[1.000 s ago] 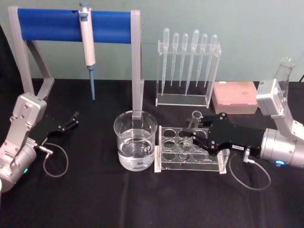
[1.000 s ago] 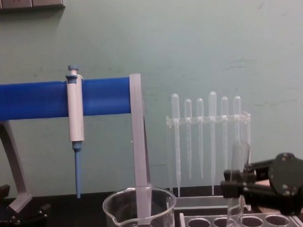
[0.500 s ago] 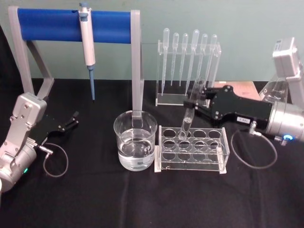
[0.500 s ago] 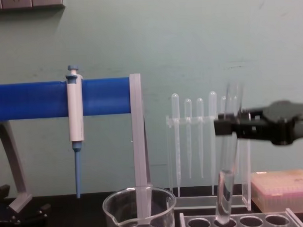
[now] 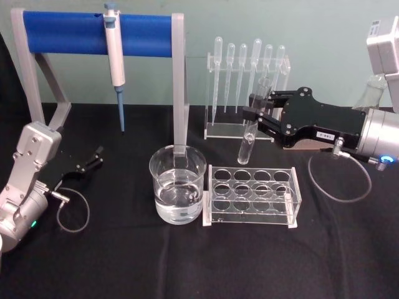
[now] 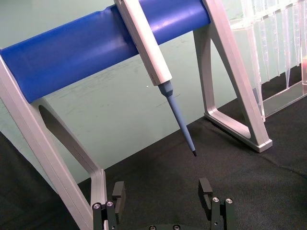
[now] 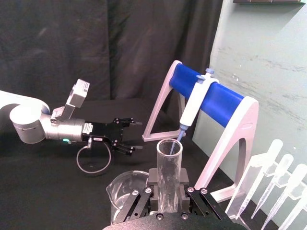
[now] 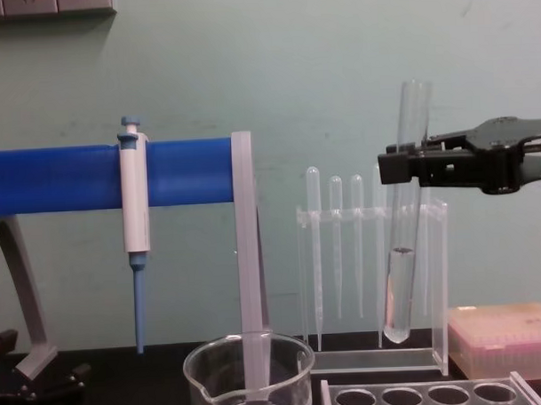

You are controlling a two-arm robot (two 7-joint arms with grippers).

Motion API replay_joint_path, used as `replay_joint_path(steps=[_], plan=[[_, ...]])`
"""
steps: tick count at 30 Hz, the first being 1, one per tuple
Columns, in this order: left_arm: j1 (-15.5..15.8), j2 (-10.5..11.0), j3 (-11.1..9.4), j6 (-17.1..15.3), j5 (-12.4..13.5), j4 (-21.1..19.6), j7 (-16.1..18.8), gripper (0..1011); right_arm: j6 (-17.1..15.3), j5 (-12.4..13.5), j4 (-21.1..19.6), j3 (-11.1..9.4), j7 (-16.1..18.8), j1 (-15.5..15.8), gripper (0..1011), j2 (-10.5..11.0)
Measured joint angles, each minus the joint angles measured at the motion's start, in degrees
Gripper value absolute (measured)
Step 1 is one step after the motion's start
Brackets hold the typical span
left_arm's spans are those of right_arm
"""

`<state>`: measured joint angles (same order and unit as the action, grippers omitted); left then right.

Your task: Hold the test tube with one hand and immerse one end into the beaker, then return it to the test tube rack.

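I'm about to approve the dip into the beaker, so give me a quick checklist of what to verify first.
1. Grip: right gripper shut on the test tube: ok.
2. Clearance: tube bottom above the test tube rack, out of its holes: ok.
3. Tilt: tube near upright, slight lean: ok.
4. Target: beaker upright, holding liquid, beside the rack: ok.
5. Other arm: left gripper open, parked away from the beaker: ok.
6. Grip firmness for the move: cannot tell.
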<state>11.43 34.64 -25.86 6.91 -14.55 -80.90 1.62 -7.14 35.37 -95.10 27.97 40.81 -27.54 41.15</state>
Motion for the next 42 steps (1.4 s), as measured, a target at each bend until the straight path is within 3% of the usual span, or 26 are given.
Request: replay_joint_path(steps=[42], plan=[[0.00, 0.00, 0.00, 0.00, 0.00, 0.00, 0.00, 1000, -0.10, 0.32, 0.05, 0.37, -0.33, -0.43, 236, 0.19]])
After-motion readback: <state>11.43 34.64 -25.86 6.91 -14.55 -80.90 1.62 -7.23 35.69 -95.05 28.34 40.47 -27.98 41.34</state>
